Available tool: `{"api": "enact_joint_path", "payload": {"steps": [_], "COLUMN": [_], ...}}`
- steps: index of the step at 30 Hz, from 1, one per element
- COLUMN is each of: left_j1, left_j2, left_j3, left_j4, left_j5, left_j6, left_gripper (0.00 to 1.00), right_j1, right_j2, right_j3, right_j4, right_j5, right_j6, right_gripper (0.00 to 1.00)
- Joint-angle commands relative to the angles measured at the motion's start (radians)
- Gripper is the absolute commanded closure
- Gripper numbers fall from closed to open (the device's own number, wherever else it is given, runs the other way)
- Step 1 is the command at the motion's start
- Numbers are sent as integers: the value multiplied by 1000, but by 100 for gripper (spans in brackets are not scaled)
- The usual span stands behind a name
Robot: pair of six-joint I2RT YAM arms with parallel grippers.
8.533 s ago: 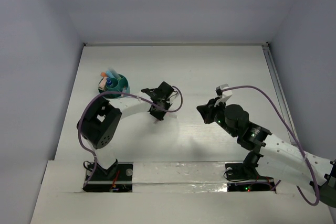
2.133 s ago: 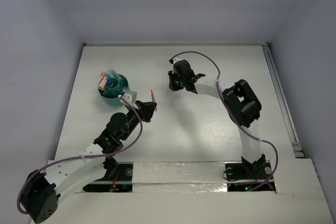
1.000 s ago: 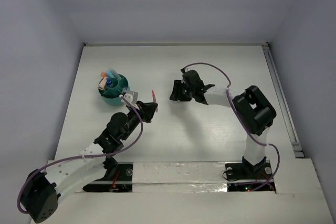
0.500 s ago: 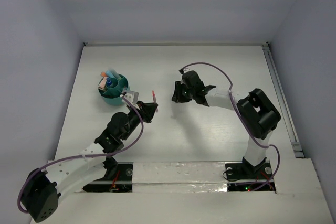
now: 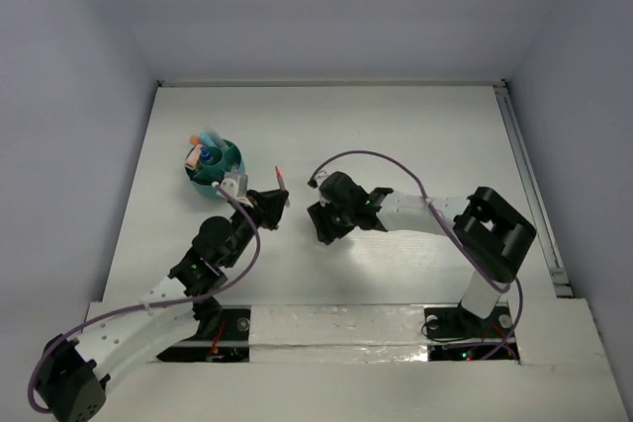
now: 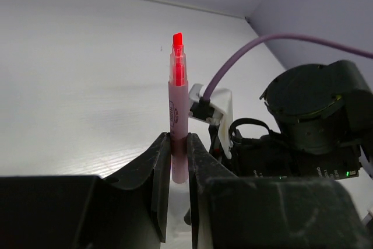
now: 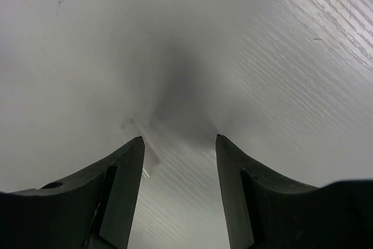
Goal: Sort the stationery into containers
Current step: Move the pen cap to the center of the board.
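Left hand: my left gripper [image 5: 271, 205] is pinched narrow on the marker [image 5: 280, 181]. In the wrist view both fingers [image 6: 160, 170] press the lower part of its pink barrel [image 6: 178, 121].
Marker: it stands straight out from the fingers, red tip at the free end. From above the tip points to about 12 o'clock. I cannot tell whether its lower end touches the table [image 5: 415, 135].
Pot: the teal pot [image 5: 230, 167] sits at about 10 o'clock from my left gripper, near but apart.
Pot contents: pens [image 5: 206, 136] and a blue-capped tube [image 5: 206, 155] stand in it. I cannot tell which compartments they are in.
Right hand: my right gripper [image 5: 321, 227] is at about 4 o'clock from the left one, close by. Its wrist view [image 7: 178, 144] shows the jaws wide apart with nothing between them, low over the table with its shadow just ahead and a small pale strip lying by the left finger.
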Motion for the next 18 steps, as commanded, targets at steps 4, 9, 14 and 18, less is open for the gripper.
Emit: {"api": "enact_joint_path", "payload": {"steps": [4,9,14,18], "left_j1": [2,2,2,2], "left_j2": [-95,-127,-140,-137], "left_j3": [5,5,5,8], "left_j4": [-31,-51,-62,-68], "left_j5": [-87,-113,-130,-136], "left_j6": [23,24,24,24], "left_gripper": [100,100,100,100], "right_j1": [39,76,120,160], "right_j2": [-59,-66,-73,-59], "right_j3": [-18,-28,-16,-9], "right_j4": [-61,-65,-42,-29], "right_j5": [-27,-53,-88,-87], "right_j6": [-38,-14,15,40], "right_gripper": [43,43,43,43]}}
